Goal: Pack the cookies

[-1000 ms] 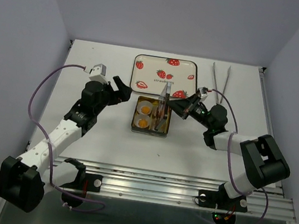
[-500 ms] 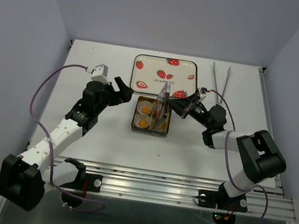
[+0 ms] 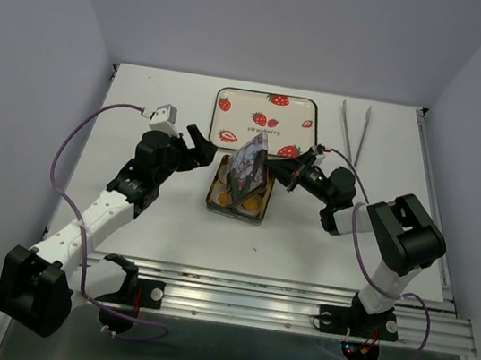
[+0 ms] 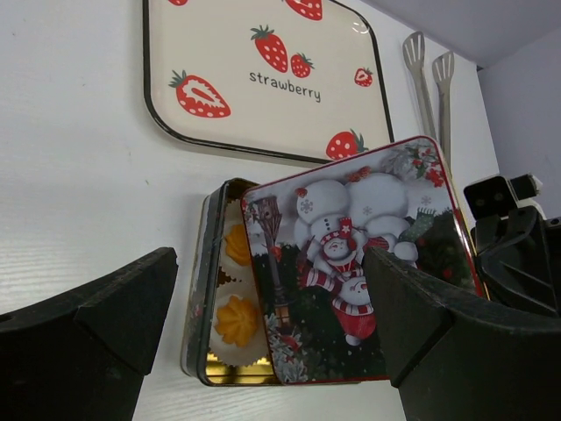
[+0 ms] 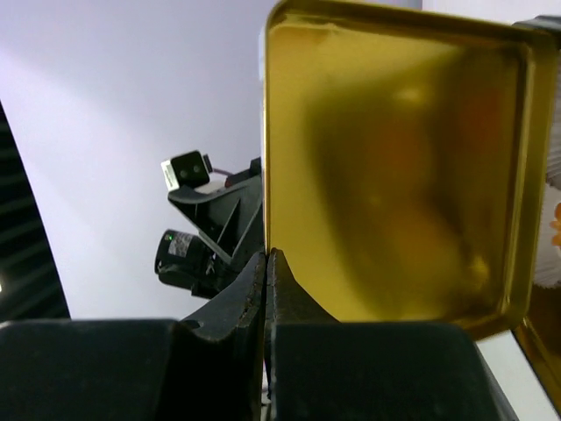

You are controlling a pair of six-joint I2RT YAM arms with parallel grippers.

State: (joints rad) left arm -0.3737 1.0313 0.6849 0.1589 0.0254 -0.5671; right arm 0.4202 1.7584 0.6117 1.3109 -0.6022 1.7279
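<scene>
Two orange cookies sit in white paper cups along the left side of an open tin. Another orange cookie shows at the tin's front right. My right gripper is shut on the edge of the snowman-printed lid. It holds the lid tilted to the left over the tin. In the right wrist view the fingers pinch the lid's gold inner side. My left gripper is open and empty just left of the tin. Its jaws stand either side of the tin in the left wrist view.
A strawberry-printed tray lies just behind the tin and also shows in the left wrist view. Metal tongs lie at the back right. Grey walls enclose the white table on three sides.
The lid has swung from nearly upright to leaning left and down over the tin, covering most of it. The right gripper moved a little left with it. The left arm barely moved.
</scene>
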